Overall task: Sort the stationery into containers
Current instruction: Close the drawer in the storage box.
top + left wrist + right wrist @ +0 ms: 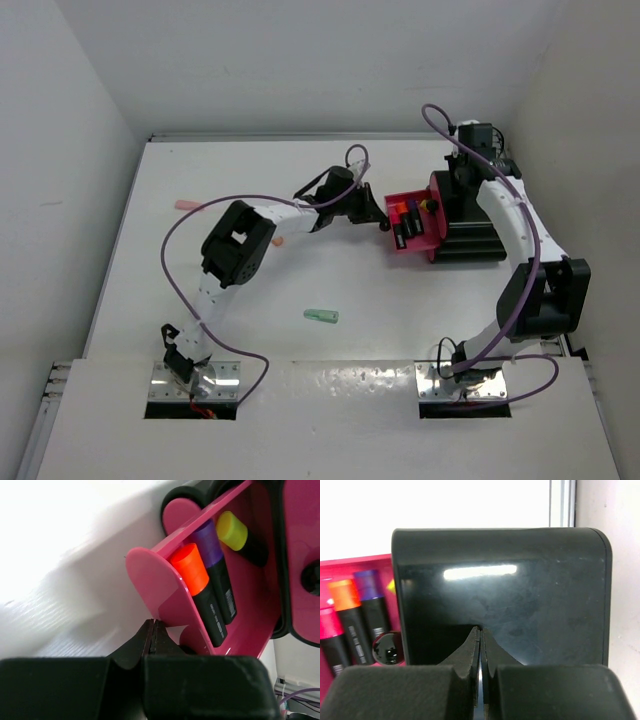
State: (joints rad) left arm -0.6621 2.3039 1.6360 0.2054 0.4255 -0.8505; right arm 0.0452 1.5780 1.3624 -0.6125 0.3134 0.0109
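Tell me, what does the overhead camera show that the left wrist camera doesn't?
Only overhead: the right arm, plus a mint piece and a pinkish piece lying loose on the table. Only left wrist: the left gripper shut, close beside the rounded end of the drawer, and a yellow cap seen plainly. Both: that open red drawer holding highlighters.

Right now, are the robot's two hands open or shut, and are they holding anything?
Left gripper: shut, holding nothing, tips beside the open drawer.
Right gripper: shut, holding nothing, over the black box.
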